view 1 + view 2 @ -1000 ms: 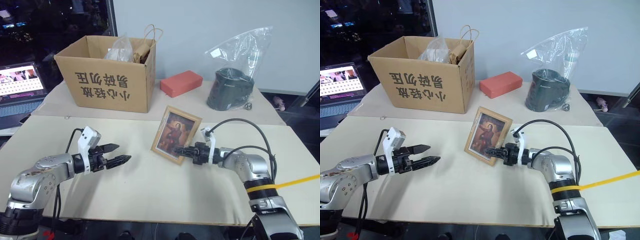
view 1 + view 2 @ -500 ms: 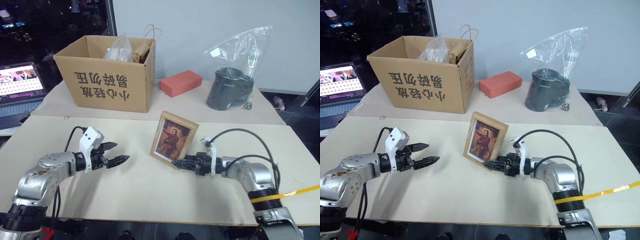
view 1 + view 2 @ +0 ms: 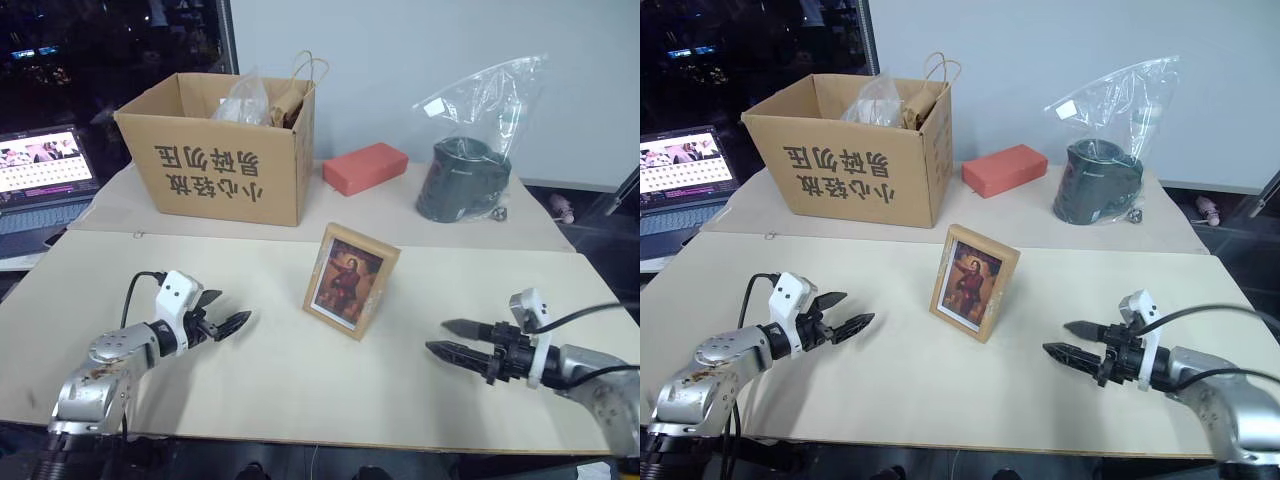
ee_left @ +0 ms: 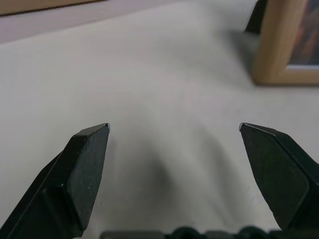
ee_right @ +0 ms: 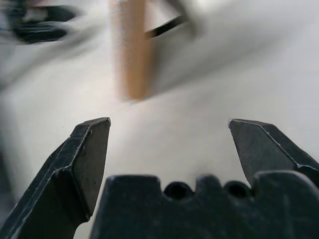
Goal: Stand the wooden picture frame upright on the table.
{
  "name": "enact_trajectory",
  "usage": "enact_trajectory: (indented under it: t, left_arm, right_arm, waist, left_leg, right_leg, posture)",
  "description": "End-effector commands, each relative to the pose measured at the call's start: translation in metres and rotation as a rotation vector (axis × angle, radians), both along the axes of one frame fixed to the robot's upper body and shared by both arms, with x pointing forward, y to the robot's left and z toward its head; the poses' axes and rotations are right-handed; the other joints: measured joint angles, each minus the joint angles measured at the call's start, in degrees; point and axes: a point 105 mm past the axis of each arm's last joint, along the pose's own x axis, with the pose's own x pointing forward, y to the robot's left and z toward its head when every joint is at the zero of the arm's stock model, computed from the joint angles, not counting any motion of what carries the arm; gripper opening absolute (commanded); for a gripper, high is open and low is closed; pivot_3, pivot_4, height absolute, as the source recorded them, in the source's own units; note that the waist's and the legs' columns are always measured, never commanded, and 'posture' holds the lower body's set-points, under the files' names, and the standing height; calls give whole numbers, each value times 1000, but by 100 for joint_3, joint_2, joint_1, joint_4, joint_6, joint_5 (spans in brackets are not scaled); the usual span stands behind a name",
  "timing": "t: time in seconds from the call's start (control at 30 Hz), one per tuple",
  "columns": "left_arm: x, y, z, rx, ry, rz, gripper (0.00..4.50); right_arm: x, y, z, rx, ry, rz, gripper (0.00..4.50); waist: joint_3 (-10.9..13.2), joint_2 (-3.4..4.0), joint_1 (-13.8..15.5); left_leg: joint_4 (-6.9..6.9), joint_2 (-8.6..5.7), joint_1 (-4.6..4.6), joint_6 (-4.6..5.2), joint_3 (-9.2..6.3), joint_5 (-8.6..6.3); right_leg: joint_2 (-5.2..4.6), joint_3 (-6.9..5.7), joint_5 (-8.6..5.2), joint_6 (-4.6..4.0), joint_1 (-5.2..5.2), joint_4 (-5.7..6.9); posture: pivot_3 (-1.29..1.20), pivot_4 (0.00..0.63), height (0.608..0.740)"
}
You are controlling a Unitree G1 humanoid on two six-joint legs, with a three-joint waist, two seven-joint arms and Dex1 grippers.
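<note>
The wooden picture frame [image 3: 350,281] stands upright on its own on the pale beige table [image 3: 300,380], portrait side facing me, near the table's middle. My right gripper [image 3: 441,337] hovers low over the table to the frame's right, well apart from it, open and holding nothing. My left gripper [image 3: 238,321] is to the frame's left, also apart, open and holding nothing. In the left wrist view a corner of the frame [image 4: 279,45] shows beyond the fingers [image 4: 84,159]. The right wrist view shows the frame's edge [image 5: 132,50] and its stand behind.
At the table's back stand a cardboard box [image 3: 220,150] with bags inside, a red block [image 3: 364,167], and a dark pot in a clear plastic bag [image 3: 465,175]. A laptop [image 3: 40,185] sits at the far left.
My right gripper let go of the frame, opened and drew back to the right. The frame stays standing by itself. My left gripper sank a little.
</note>
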Motion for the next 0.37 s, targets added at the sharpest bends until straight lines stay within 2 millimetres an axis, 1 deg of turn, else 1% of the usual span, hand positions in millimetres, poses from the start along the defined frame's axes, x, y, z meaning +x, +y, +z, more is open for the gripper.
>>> enact_trajectory:
  t: [0.03,0.07,0.13,0.17,0.27,0.37]
  left_arm:
    - [6,-3,8,0,-47,33,4500]
    - [6,-4,6,9,-47,31,4500]
    - [5,-6,5,-3,-49,25,4500]
    - [6,-7,6,-7,-52,26,4500]
    - [7,-8,8,1,-64,16,4500]
    - [2,-11,3,8,-1,-45,4500]
  right_arm:
    - [13,-8,13,-146,-188,-114,4430]
    - [16,-10,12,-188,-215,-136,4430]
    - [24,-18,12,-227,-239,-187,4430]
    - [25,-18,12,-234,-246,-186,4430]
    - [26,-21,8,-260,-251,-176,4430]
    - [25,-21,-1,-267,-235,-165,4430]
  waist:
    - [0,0,-2]
    - [0,0,-2]
    - [0,0,-12]
    - [0,0,-13]
    - [0,0,-3]
    - [0,0,-5]
  left_leg:
    - [2,0,2,0,0,0]
    - [2,0,3,0,0,0]
    - [-5,0,4,0,0,0]
    - [-8,0,4,0,1,0]
    - [-12,0,5,0,1,0]
    - [-12,0,10,0,1,0]
  right_leg:
    - [0,0,0,0,3,0]
    - [0,0,0,0,3,0]
    - [0,0,-1,-2,4,0]
    - [0,0,-1,-2,4,-1]
    - [0,0,1,-6,6,-1]
    - [0,0,1,-6,13,-2]
  posture:
    - [0,150,716]
    - [0,150,716]
    - [0,150,716]
    - [0,150,716]
    - [0,150,716]
    - [0,150,716]
